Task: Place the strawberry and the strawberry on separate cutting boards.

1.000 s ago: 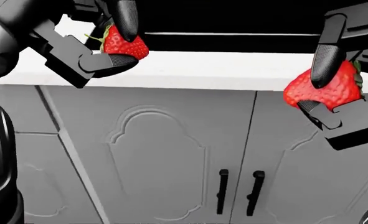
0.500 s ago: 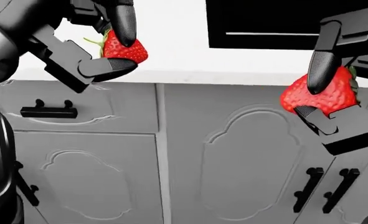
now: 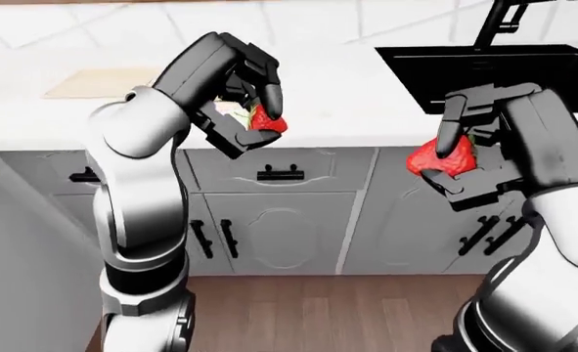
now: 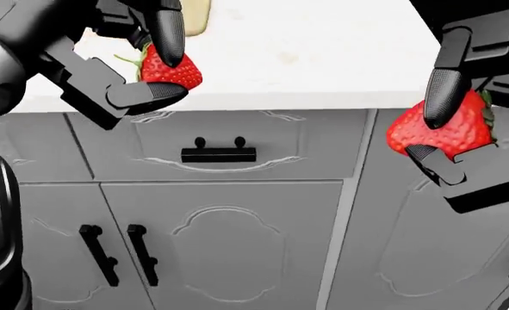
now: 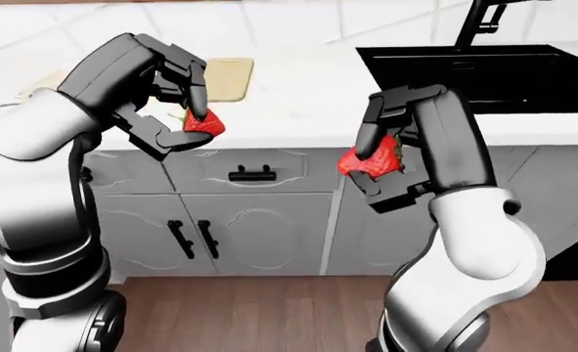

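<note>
The head view is looking down close over both hands at the cabinet doors (image 4: 228, 258). Both eye views are looking from farther off, sharing the white counter (image 5: 298, 95) and black sink (image 3: 504, 70).

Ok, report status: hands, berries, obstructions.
Left hand shut on left strawberry. Right hand shut on right strawberry. Cutting board ahead on counter, unobstructed.

Silver arms (image 5: 34, 169), black two-finger hands
</note>
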You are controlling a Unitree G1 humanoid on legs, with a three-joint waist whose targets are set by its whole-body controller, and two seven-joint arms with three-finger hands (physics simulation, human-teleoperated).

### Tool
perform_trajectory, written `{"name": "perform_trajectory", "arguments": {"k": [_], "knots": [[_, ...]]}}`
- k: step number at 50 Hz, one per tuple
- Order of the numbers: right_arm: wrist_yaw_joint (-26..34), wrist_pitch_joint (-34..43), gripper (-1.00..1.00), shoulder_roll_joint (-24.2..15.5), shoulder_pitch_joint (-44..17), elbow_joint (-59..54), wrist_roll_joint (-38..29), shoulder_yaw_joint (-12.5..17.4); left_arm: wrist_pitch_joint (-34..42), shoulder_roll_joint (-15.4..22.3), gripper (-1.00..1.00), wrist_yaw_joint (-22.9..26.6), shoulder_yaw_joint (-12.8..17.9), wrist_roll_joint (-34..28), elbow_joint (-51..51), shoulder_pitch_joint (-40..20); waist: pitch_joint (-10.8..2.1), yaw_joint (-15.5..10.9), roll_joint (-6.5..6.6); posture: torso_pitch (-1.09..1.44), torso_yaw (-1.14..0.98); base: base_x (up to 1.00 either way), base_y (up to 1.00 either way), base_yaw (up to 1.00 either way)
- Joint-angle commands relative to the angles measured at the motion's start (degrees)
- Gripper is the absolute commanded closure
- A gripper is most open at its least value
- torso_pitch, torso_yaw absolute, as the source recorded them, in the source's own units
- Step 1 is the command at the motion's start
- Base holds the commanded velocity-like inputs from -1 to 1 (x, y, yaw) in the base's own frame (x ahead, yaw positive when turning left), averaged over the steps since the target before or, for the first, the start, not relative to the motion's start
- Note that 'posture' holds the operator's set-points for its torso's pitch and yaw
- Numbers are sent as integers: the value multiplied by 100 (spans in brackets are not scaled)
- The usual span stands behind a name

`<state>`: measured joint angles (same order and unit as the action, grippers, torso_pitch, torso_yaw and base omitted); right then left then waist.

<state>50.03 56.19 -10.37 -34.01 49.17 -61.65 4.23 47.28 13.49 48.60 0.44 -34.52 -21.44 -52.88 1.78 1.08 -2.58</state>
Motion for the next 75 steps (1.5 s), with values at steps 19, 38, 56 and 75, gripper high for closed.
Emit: {"name": "perform_trajectory", "arguments": {"k": [19,38,56,75], "knots": [[-276,-105,100,17,-178,193,238,-80,-162,73,72,-232,193,-2,-152,-171,-10,-63,436,0,0,0,41,0],[-330,-208,100,28,-134,212,252,-95,-154,92,73,-246,200,22,-210,-96,-153,-97,-80,0,0,0,51,0],[-597,-161,100,12,-158,284,523,-65,-245,81,75,-341,207,94,-151,-20,-12,-187,472,0,0,0,28,12],[-677,99,100,-168,-312,334,585,-68,-273,63,78,-399,211,118,-117,-34,-60,-174,152,0,0,2,0,26]]}}
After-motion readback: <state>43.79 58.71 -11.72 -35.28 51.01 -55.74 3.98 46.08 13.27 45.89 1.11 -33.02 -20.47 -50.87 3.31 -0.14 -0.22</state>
